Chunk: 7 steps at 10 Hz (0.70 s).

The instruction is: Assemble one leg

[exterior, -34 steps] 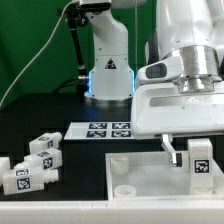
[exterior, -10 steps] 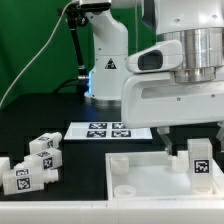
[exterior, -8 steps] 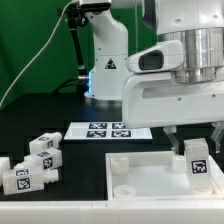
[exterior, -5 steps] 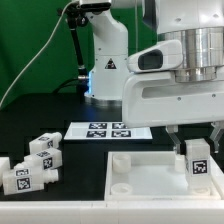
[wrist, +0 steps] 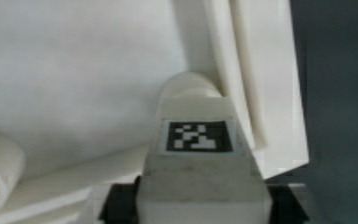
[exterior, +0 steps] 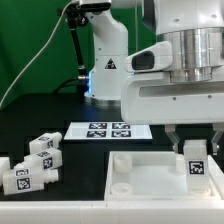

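Observation:
The leg (exterior: 196,163), a small white block with a square tag, stands upright in the near right corner of the large white tray (exterior: 145,172) in the exterior view. My gripper (exterior: 195,147) comes down from above with its fingers on either side of it. In the wrist view the leg (wrist: 197,150) fills the middle, tag facing the camera, and the black fingers (wrist: 126,202) press on its two sides, so the gripper (wrist: 197,206) is shut on it. The tray's rim (wrist: 247,70) runs right beside the leg.
Several loose white tagged legs (exterior: 36,160) lie in a cluster on the black table at the exterior view's left. The marker board (exterior: 108,129) lies behind the tray. The arm's base (exterior: 108,70) stands at the back, with a round socket (exterior: 119,158) at the tray's near corner.
Since the earliest frame the wrist has turned and now hangs wide over the tray. Over the last second the leg has shifted slightly left in the corner, still held.

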Available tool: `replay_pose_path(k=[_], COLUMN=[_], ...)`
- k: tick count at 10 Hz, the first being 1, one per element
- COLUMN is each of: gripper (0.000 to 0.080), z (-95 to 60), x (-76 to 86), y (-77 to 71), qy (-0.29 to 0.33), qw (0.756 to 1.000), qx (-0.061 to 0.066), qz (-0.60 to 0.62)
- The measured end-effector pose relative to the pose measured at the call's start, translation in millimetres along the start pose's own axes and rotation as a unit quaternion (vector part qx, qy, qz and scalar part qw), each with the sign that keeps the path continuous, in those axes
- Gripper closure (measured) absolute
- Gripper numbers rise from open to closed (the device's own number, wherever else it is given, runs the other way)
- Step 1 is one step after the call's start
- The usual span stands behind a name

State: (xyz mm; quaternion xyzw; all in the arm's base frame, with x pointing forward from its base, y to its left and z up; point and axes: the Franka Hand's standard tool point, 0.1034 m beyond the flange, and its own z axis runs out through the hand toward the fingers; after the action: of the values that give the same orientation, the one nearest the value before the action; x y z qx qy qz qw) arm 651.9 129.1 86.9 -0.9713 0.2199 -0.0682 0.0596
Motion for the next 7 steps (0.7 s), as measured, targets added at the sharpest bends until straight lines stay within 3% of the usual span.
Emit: replay_pose_path(k=[3,7], gripper=[0.0514,0.0514], z=[1.1,1.6], x=[0.7,-2.4], y=[-0.8,-2.1], qy=[0.002,-0.018], qw=[0.985,0.916], qx=[0.014,0.019], qz=[0.174,0.400])
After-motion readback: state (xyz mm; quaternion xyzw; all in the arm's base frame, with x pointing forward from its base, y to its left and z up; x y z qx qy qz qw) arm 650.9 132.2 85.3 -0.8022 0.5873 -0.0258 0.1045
